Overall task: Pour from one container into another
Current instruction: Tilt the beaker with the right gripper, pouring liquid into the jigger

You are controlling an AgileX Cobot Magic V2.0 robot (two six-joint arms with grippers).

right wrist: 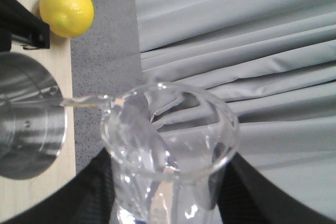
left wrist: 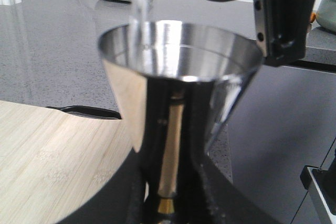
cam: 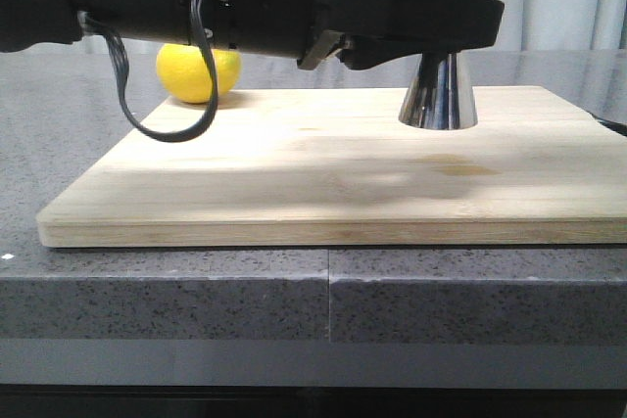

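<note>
The steel jigger [cam: 438,95] is held upright above the wooden board [cam: 323,183], toward its back right. My left gripper [cam: 431,26] reaches in from the left and is shut on the jigger's waist. In the left wrist view the jigger [left wrist: 178,61] rises between the fingers of the left gripper [left wrist: 170,192], its upper cup open. My right gripper [right wrist: 168,182] is shut on the clear glass beaker [right wrist: 168,129], which is tipped over. A thin stream of clear liquid [right wrist: 79,102] runs from its lip into the jigger [right wrist: 26,124]. That stream [left wrist: 139,3] falls inside the cup's rim.
A yellow lemon [cam: 199,70] lies at the board's back left edge, also seen as the lemon [right wrist: 66,9]. The board rests on a grey speckled counter [cam: 196,291]. A grey curtain [right wrist: 236,51] hangs behind. A black handle [left wrist: 84,111] lies beside the board.
</note>
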